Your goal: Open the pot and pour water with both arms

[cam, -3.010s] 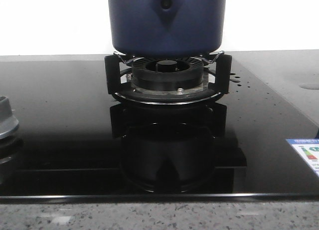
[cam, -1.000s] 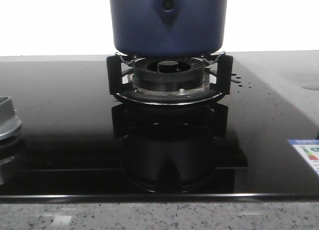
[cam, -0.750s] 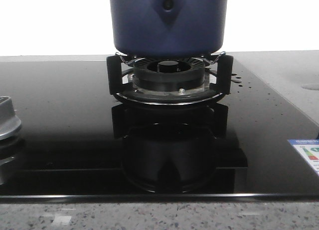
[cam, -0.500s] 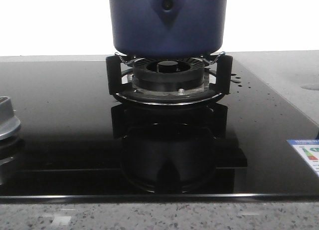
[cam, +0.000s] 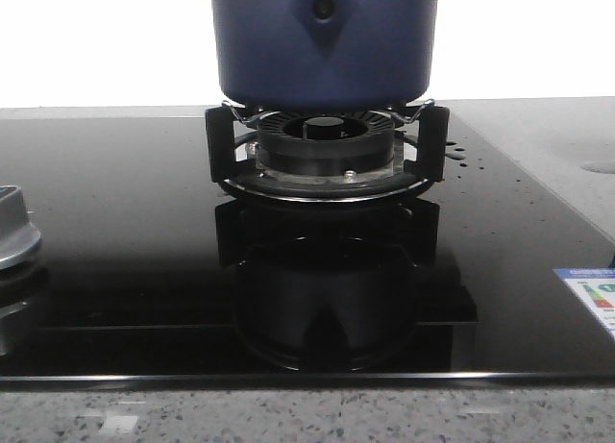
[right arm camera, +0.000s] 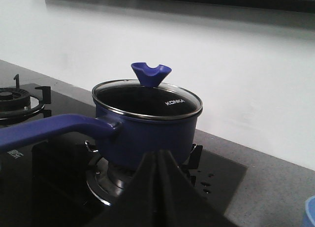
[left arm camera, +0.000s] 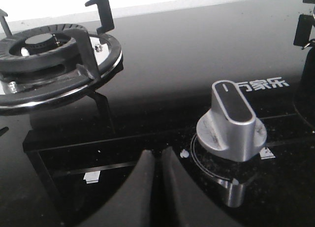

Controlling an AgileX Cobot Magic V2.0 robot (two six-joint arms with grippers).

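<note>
Black glass hob (cam: 115,270) set in a speckled counter (cam: 307,419), white wall behind. Pot (cam: 325,41): dark blue, seated on the black grate (cam: 325,159) of the right-hand burner. Front view shows only its lower body, with a pointed bracket and rivet (cam: 324,11) facing the camera; the top is cut off. Right wrist view alone shows the glass lid (right arm camera: 146,100) in place, its blue knob (right arm camera: 150,74) and the long blue handle (right arm camera: 54,128). Right gripper (right arm camera: 158,160): fingers pressed together, holding nothing, apart from the pot and pointing at its side. Left gripper (left arm camera: 156,158): fingers likewise together and empty, low over the hob, just beside a silver dial (left arm camera: 231,121). Left wrist view shows that dial, white lettering near it and a second, bare burner (left arm camera: 47,57). Front view also shows the silver dial at the left edge, a sticker (cam: 591,294) at the right, and water drops (cam: 456,155) beside the grate.
</note>
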